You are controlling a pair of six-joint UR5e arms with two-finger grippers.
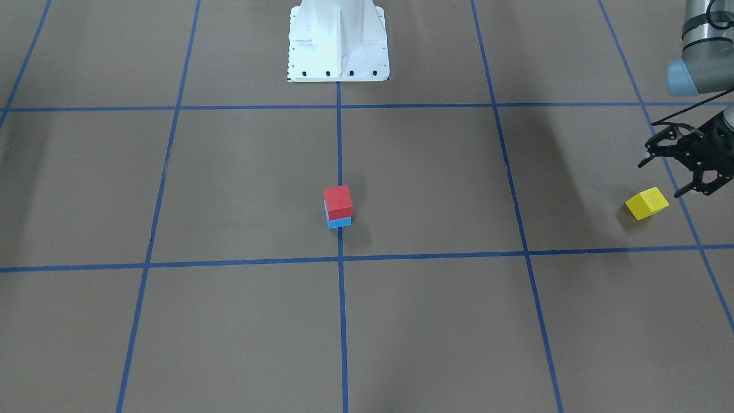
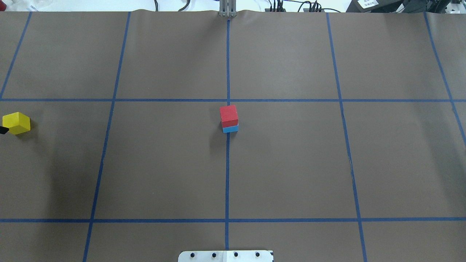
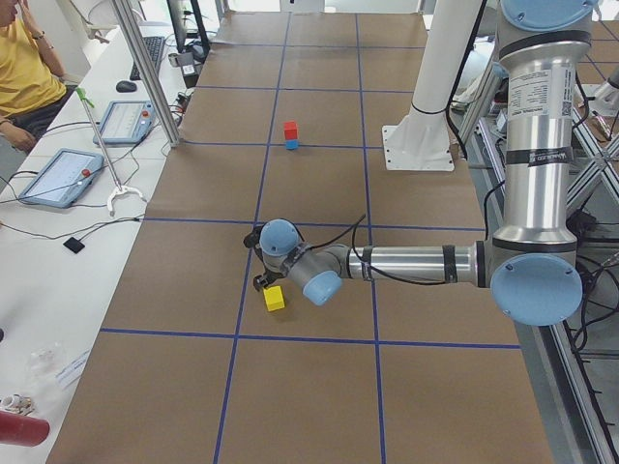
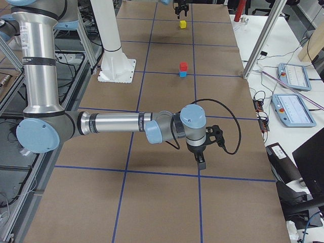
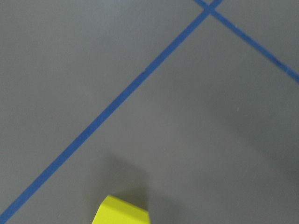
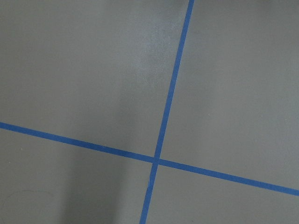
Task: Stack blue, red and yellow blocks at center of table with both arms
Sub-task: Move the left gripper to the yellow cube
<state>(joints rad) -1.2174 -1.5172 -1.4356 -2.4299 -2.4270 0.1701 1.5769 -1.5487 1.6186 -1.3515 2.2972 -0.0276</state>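
A red block (image 1: pixel 338 201) sits stacked on a blue block (image 1: pixel 339 222) at the table's centre, on the middle tape line; the stack also shows in the overhead view (image 2: pixel 229 114). A yellow block (image 1: pixel 647 203) lies alone on the table far out on my left side, and in the overhead view (image 2: pixel 16 123) it is at the left edge. My left gripper (image 1: pixel 665 176) is open and empty, hovering just beside and above the yellow block, not touching it. My right gripper (image 4: pixel 204 154) shows only in the exterior right view, low over bare table; it is open.
The white robot base (image 1: pixel 338 40) stands at the table's robot-side edge. A side bench with tablets (image 3: pixel 58 174), cables and a seated person (image 3: pixel 29 68) runs along the far side. Metal poles (image 3: pixel 145 72) stand at that edge.
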